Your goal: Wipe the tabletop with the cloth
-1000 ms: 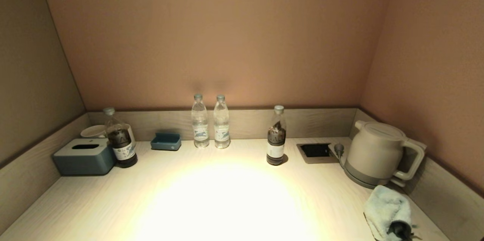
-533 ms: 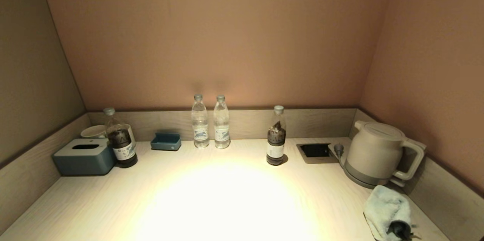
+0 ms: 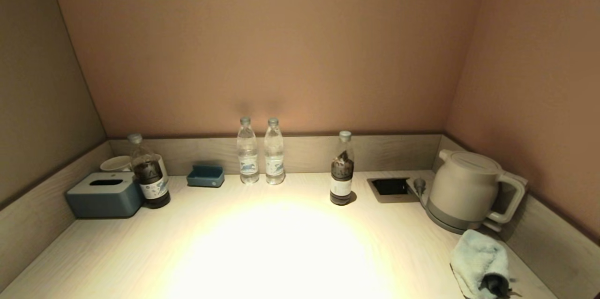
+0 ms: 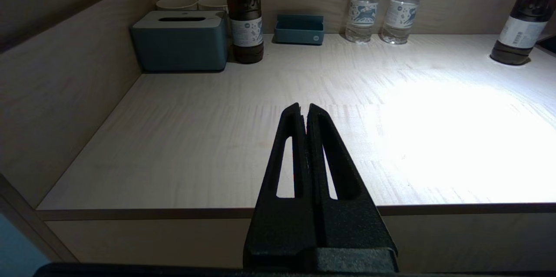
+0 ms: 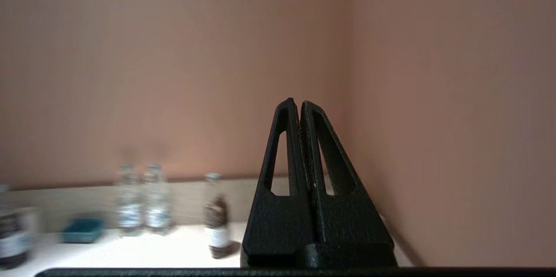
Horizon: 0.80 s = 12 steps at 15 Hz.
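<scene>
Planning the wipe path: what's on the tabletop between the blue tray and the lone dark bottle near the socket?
Two clear water bottles stand side by side at the back wall between the blue tray and the dark bottle; head view shows it.

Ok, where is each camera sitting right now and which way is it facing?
Head: high, looking down at the tabletop, cloth beside the kettle; no arm shows.
Left wrist: off the front edge, facing the tissue box; shut left gripper.
Right wrist: raised toward the wall; shut right gripper.
All share the two clear water bottles.
</scene>
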### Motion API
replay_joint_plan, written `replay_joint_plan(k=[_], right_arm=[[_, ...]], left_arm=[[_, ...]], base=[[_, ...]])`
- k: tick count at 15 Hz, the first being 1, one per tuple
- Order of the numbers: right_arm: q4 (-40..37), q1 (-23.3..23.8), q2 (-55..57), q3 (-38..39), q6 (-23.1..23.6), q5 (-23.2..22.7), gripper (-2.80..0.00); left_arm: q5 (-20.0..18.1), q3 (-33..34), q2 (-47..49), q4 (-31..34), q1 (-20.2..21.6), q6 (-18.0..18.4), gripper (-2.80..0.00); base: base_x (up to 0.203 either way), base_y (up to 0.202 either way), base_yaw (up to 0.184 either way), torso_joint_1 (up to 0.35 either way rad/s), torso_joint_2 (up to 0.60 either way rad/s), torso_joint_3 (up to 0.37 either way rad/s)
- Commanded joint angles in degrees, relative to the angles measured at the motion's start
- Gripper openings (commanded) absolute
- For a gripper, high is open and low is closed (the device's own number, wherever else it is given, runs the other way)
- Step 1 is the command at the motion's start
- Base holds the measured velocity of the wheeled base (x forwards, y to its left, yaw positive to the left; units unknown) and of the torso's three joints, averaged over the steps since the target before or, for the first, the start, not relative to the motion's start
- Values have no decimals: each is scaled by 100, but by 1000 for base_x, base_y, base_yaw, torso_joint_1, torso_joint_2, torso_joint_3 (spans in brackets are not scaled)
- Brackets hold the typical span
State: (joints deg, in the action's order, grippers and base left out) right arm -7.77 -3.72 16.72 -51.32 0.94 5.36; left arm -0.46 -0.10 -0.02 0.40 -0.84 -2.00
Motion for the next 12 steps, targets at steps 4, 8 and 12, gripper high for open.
replay_joint_plan(k=[4, 8, 12], right_arm=[[-497, 733, -98, 219, -84, -502, -280], [-498, 595, -535, 758, -163, -495, -280], [-447, 506, -1422, 1790, -114, -502, -280]], left_arm=[[2, 1, 2, 4, -4, -2, -280], [2, 1, 2, 4, -4, -2, -280], [2, 1, 2, 1, -4, -2, -280]], base=[[0, 0, 0, 0, 0, 0], [0, 0, 0, 0, 0, 0], [0, 0, 0, 0, 0, 0]])
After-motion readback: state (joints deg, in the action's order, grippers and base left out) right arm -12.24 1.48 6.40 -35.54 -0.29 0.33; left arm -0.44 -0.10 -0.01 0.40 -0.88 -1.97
